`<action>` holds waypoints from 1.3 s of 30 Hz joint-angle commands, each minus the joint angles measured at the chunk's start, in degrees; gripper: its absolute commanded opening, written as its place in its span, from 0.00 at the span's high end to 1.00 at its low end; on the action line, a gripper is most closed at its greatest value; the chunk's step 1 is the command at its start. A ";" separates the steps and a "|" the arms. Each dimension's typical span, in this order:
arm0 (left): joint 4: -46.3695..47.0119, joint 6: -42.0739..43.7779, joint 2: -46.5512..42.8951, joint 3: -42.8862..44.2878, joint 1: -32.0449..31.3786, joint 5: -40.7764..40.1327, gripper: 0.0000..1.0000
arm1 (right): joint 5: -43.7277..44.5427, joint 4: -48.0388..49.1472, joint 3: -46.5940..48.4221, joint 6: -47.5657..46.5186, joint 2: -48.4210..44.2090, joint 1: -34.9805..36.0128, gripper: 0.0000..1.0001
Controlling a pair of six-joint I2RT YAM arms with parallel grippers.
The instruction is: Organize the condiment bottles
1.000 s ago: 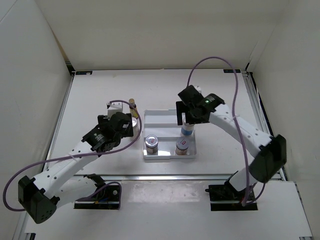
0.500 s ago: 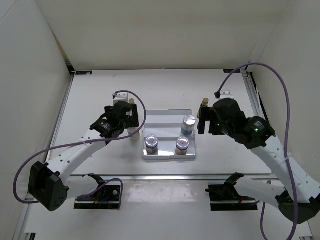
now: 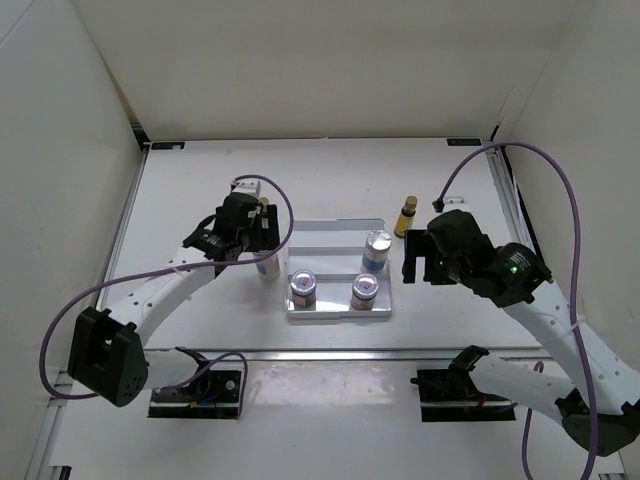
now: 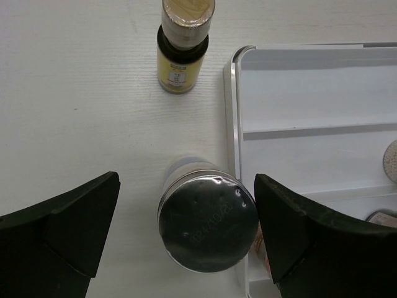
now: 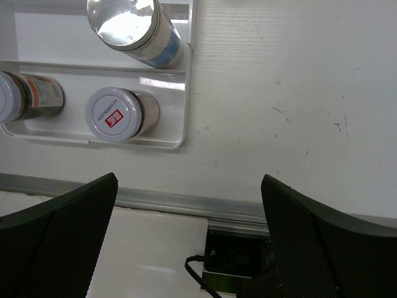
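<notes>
My left gripper (image 4: 186,205) hangs wide apart astride the silver-lidded jar (image 4: 208,223), which stands on the table just beside the tray's (image 4: 298,93) left edge. It looks rigid and probably light, and the lid is slick, so I'd pinch the body below it. My right gripper (image 5: 189,180) gapes, empty.

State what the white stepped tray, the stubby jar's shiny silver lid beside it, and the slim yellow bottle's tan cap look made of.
White stepped tray: probably glossy moulded plastic; smooth rounded rim, soft highlights.
Silver lid: seemingly polished metal; blurred reflections, stamped characters.
Tan cap: wood-look, matte, faint grain; possibly printed plastic.
</notes>
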 commanded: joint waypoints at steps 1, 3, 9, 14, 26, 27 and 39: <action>1.11 1.46 0.42 1.68 1.31 3.80 0.00 | -0.03 0.25 0.02 0.70 -0.36 0.19 0.00; 1.11 1.46 1.12 1.68 1.31 4.42 0.00 | -0.03 0.25 0.02 0.70 -0.36 0.19 0.00; 1.11 1.46 2.26 1.68 1.31 7.14 0.18 | -0.03 -0.28 0.02 0.70 -0.36 0.19 0.00; 1.11 2.69 0.69 4.65 1.31 7.14 0.46 | -0.03 -0.28 -0.51 1.22 -0.89 0.19 0.00; -0.21 1.38 -1.61 18.02 -4.22 1.86 0.77 | -0.56 -0.28 -0.51 1.22 -0.89 0.19 0.00; -0.21 0.85 -0.82 18.55 -4.22 2.48 0.77 | -0.56 -0.28 -0.51 1.22 -0.89 0.19 0.00; 4.10 -3.28 7.45 14.78 -8.35 3.63 0.78 | 1.72 -5.28 -1.03 2.80 -3.88 0.19 0.00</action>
